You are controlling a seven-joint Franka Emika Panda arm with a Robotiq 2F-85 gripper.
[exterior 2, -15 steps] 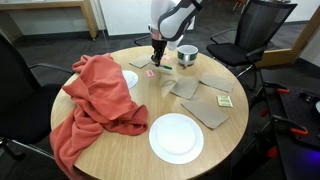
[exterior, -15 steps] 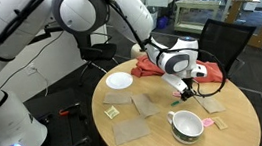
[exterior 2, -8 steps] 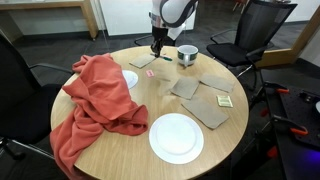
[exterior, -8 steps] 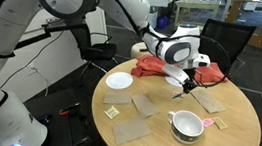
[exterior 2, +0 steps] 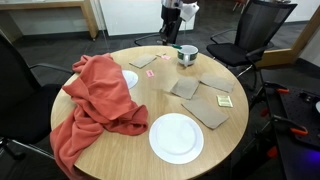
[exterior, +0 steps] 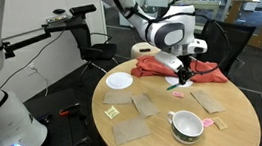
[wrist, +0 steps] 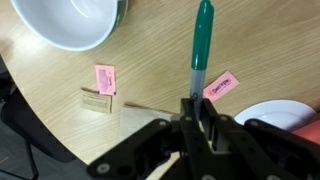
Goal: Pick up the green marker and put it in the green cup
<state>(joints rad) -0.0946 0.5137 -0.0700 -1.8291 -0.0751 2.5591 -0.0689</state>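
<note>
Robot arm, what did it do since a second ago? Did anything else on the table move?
The gripper rose from the tabletop, lifting the green marker clamped in it, and in an exterior view moved mostly straight up. The cup, red cloth, white plate and brown mats stayed put.

We see the green marker (wrist: 202,40) airborne, clamped at its pale lower end by the gripper (wrist: 197,108). Its slim dark-green body points to 12 o'clock in the wrist view. The green cup (wrist: 75,20) sits upright at the marker's 10 o'clock: wide, round, pale. An exterior view shows the cup (exterior: 187,126) whitish with a darker rim band.
</note>
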